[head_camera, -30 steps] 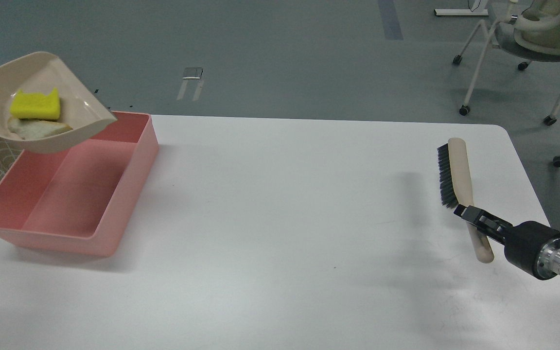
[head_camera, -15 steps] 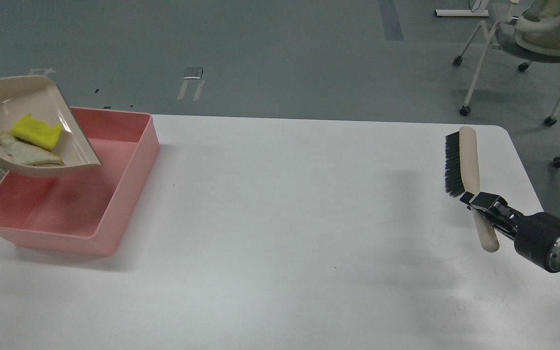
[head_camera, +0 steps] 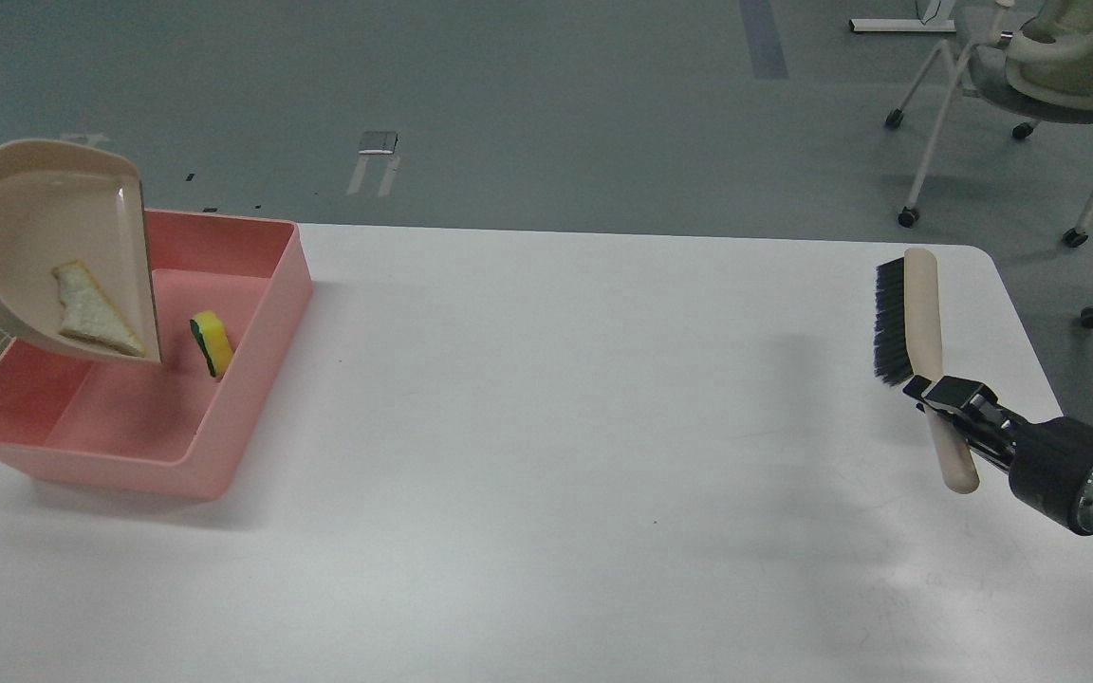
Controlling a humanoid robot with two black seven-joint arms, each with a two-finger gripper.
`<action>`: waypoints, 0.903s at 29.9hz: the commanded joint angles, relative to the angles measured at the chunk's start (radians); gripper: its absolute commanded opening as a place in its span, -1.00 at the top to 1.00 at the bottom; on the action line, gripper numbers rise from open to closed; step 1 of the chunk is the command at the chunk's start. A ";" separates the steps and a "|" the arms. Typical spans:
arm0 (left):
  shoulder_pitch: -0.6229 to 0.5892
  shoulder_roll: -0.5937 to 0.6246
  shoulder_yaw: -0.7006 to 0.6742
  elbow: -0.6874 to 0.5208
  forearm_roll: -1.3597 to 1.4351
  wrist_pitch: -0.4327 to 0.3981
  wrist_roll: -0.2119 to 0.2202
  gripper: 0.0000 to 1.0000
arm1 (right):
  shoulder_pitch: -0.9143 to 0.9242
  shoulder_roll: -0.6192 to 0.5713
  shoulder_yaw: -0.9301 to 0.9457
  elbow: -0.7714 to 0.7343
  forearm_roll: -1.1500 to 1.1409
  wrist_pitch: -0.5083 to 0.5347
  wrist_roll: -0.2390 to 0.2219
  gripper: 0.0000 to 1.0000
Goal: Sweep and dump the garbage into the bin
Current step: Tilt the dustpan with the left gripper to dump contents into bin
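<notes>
Dustpan (head_camera: pixel 53 256): tipped steeply over the bin (head_camera: pixel 252 313), holder out of view. Sponge (head_camera: pixel 212 343): in the bin, at its right wall. Slice (head_camera: pixel 94 311): clinging near the pan's lip; likely needs more tilt or a shake. Right gripper (head_camera: pixel 947 398): jaws clamped on the brush (head_camera: pixel 921 332), above the surface (head_camera: pixel 546 455).
</notes>
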 commanded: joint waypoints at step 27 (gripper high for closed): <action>-0.299 -0.189 0.036 -0.053 -0.304 -0.125 0.033 0.90 | -0.070 -0.011 0.084 0.001 -0.005 0.000 0.013 0.73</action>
